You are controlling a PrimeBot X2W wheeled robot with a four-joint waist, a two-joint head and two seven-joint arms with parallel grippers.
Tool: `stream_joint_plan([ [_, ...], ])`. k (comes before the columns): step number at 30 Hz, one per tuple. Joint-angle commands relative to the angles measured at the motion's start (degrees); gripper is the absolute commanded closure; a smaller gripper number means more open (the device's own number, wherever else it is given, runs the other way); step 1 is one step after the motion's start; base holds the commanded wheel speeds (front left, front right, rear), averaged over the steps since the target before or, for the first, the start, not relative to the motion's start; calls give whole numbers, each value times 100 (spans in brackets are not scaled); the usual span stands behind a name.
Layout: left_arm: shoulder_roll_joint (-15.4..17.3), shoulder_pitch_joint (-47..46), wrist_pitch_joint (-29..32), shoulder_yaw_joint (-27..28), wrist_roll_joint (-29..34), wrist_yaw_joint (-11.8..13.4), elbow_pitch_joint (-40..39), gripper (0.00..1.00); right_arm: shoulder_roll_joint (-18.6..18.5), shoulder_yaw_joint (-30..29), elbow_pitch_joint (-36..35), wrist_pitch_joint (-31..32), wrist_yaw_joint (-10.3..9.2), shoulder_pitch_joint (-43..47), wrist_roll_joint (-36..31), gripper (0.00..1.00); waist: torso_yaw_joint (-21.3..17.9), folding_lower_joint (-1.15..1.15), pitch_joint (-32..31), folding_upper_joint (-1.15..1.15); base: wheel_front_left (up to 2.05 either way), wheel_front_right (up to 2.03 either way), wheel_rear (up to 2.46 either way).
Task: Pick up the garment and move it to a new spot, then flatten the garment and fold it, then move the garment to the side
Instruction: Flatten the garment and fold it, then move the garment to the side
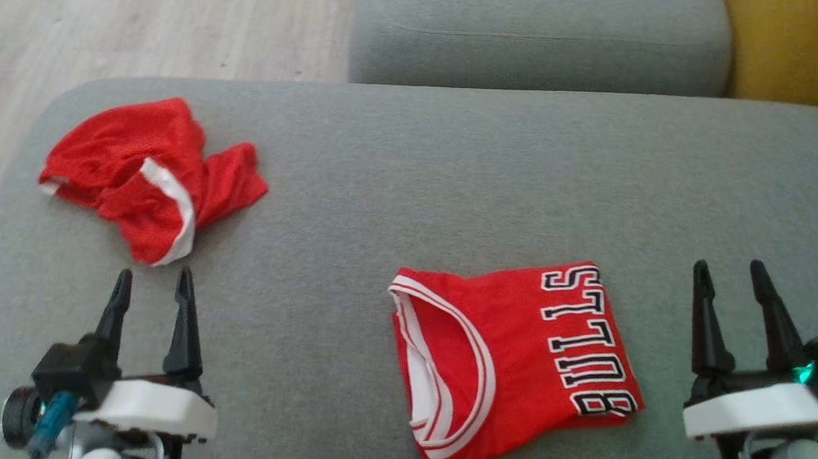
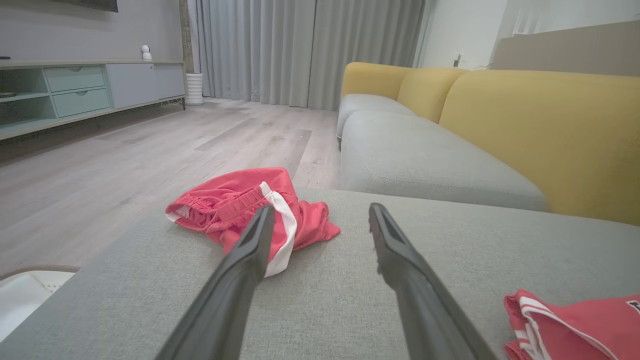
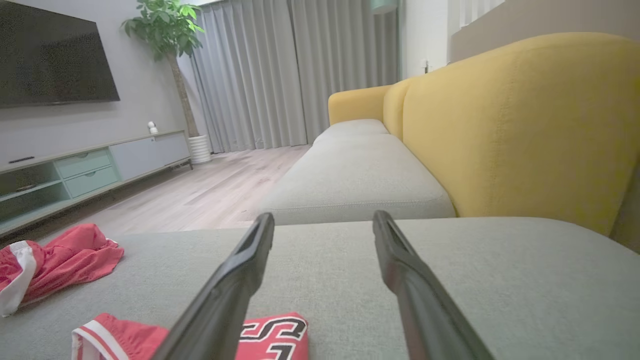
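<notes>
A folded red jersey (image 1: pixel 508 352) with white trim and "BULLS" lettering lies flat on the grey cushion (image 1: pixel 456 175), between my two arms. Crumpled red shorts (image 1: pixel 150 172) with a white stripe sit at the cushion's far left. My left gripper (image 1: pixel 153 287) hovers open just short of the shorts, nothing between its fingers. My right gripper (image 1: pixel 730 273) is open too, to the right of the jersey and apart from it. The left wrist view shows the shorts (image 2: pixel 240 205) beyond the left fingertip and the jersey's corner (image 2: pixel 575 325). The right wrist view shows the jersey (image 3: pixel 270 335) and shorts (image 3: pixel 55 260).
A second grey seat cushion (image 1: pixel 537 37) lies beyond, with a yellow backrest (image 1: pixel 803 48) at the far right. Wooden floor (image 1: pixel 107 14) drops off past the cushion's left and far edges. A TV cabinet (image 2: pixel 75 95), curtains and a potted plant (image 3: pixel 170 30) stand across the room.
</notes>
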Motion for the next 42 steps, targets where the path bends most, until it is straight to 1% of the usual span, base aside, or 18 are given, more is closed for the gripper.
stream_joint_plan([
  [1, 10, -130, -70, 198, 81, -46, -304, 0, 21, 70, -249, -77, 39, -32, -152, 0, -190, 0, 6, 0, 0, 0, 0],
  [4, 9, -67, -70, 135, 91, -63, -350, 0, 113, -8, -264, -83, 39, 87, -267, 0, -286, 0, 26, 0, 0, 0, 0],
  [11, 9, -74, -70, 17, 104, -59, -369, 0, 131, 18, -205, -85, 39, 148, -378, 0, -342, 0, 54, 0, 0, 0, 0],
  [17, 9, -106, -70, -16, 91, -85, -321, 0, 51, 232, 92, -85, 39, 10, -204, 0, -287, 0, 31, 0, 0, 0, 0],
  [19, 9, -112, -70, -26, 88, -97, -317, 0, 10, 365, 286, 18, 39, -150, -97, 0, -264, 0, 32, 0, 0, 0, 0],
  [21, 9, -114, -70, -35, 88, -97, -314, 0, -14, 530, 573, 361, 39, -396, 62, 0, -247, 0, 37, 0, 0, 0, 0],
  [27, 9, -188, -70, -122, 87, -109, -280, 0, -54, 1161, 1712, 1777, 39, -1388, 661, 0, -118, 0, 77, 0, 0, 0, 0],
  [30, 8, -234, -70, -177, 83, -125, -257, 0, -60, 1317, 2401, 2476, 39, -1749, 874, 0, 3, 0, 80, 0, 0, 0, 0],
  [33, 8, -248, -70, -198, 84, -129, -235, 0, 2, 1327, 3022, 3148, 39, -1958, 1115, 0, 120, 0, 74, 0, 0, 0, 0],
  [36, 8, -249, -70, -175, 90, -140, -200, 0, 60, 1437, 3367, 3693, 39, -2043, 1288, 0, 212, 0, 57, 0, 0, 0, 0],
  [38, 8, -233, -70, -159, 92, -143, -191, 0, 84, 1599, 3430, 4048, 39, -2036, 1457, 0, 239, 0, 50, 0, 0, 0, 0],
  [39, 8, -229, -70, -156, 93, -145, -187, 0, 73, 1637, 3441, 4133, 39, -2036, 1532, 18, 246, 0, 50, 0, 0, 0, 0],
  [40, 8, -228, -70, -153, 94, -146, -182, 0, 57, 1682, 3451, 4196, 39, -2036, 1583, 53, 249, 0, 48, 0, 0, 0, 0],
  [41, 8, -227, -70, -152, 97, -147, -180, 0, 30, 1739, 3421, 4179, 39, -2046, 1608, 80, 246, 0, 46, 0, 0, 0, 0],
  [42, 8, -230, -70, -155, 99, -148, -182, 0, 9, 1745, 3380, 4076, 39, -2067, 1650, 100, 239, 0, 46, 0, 0, 0, 0],
])
